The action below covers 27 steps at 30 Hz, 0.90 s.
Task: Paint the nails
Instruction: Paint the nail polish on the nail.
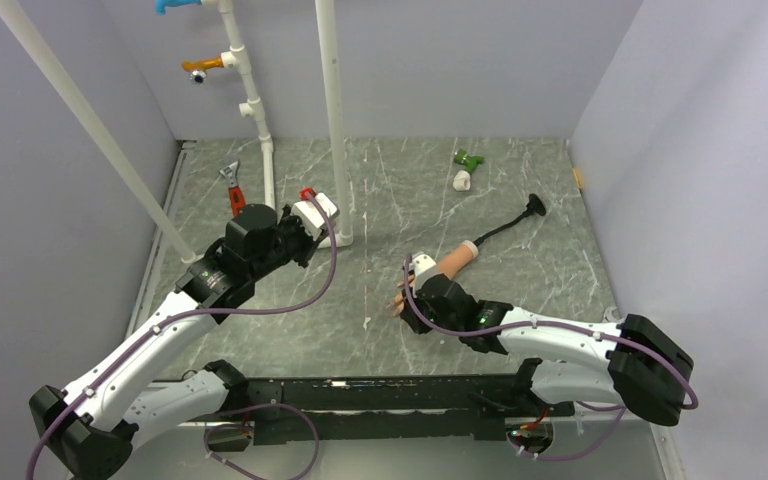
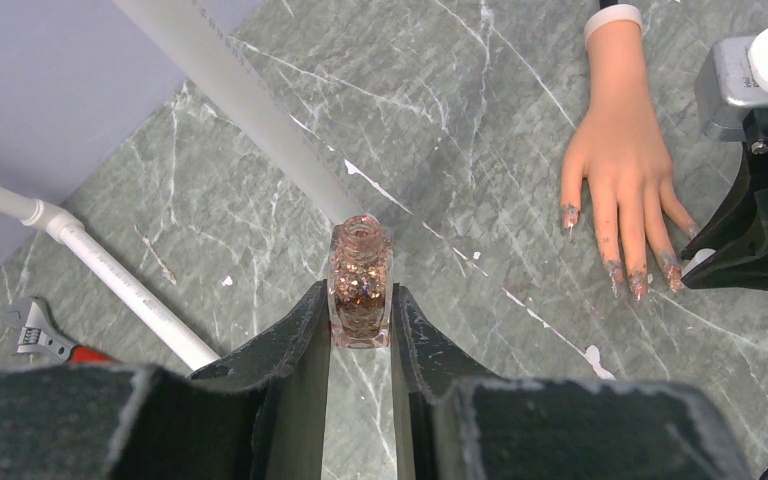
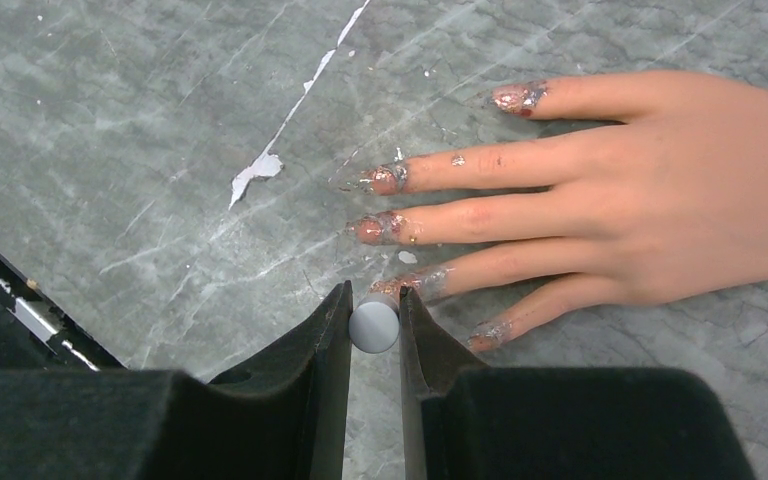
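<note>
The peach mannequin hand (image 1: 452, 260) lies flat on the marble table, its fingers towards me. Its nails (image 3: 382, 180) are smeared with copper glitter; they also show in the left wrist view (image 2: 638, 285). My right gripper (image 3: 374, 305) is shut on a round grey brush cap (image 3: 374, 325), seen end-on just over one fingertip nail (image 3: 405, 285). The brush itself is hidden. My left gripper (image 2: 360, 300) is shut on a small open bottle of copper glitter polish (image 2: 360, 280), held upright to the left of the hand.
Two white pipes (image 1: 332, 120) (image 1: 250, 100) stand behind the left gripper, and a slanted one (image 1: 90, 130) at far left. A red-handled wrench (image 1: 233, 190) lies by them. A green piece (image 1: 468, 158), a white piece (image 1: 462, 180) and a black rod (image 1: 512, 220) lie at the back right.
</note>
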Available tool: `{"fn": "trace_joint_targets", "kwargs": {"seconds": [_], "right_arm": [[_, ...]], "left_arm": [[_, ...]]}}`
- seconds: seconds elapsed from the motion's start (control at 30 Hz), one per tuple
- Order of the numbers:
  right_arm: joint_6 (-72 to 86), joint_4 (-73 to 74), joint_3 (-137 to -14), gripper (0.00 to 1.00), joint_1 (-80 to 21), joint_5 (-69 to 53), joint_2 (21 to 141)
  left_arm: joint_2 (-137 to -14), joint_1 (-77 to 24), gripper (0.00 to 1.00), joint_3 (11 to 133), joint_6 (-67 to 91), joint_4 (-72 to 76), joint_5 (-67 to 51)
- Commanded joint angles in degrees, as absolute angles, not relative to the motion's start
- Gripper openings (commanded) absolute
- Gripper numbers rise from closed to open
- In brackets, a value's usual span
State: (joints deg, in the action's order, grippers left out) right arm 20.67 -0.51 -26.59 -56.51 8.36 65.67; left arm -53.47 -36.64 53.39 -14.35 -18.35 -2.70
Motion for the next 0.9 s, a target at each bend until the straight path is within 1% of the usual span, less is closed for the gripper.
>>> {"fn": "trace_joint_targets", "kwargs": {"seconds": [0.0, 0.43, 0.6, 0.87], "right_arm": [[21.22, -3.3, -25.75, 0.0, -56.91, 7.39, 63.47], [21.82, -2.42, -26.01, 0.0, -56.87, 7.26, 56.86], [22.11, 1.15, -27.87, 0.0, -56.9, 12.84, 58.73], [21.73, 0.99, -28.44, 0.0, -56.91, 12.61, 61.68]], "left_arm": [[-53.17, -36.99, 0.0, 55.42, -15.06, -16.68, -2.41], [-53.18, -37.06, 0.0, 55.46, -15.03, -16.63, -2.31], [-53.33, -37.04, 0.0, 55.46, -15.14, -16.61, -2.2], [-53.29, -37.03, 0.0, 55.46, -15.12, -16.62, -2.03]]}}
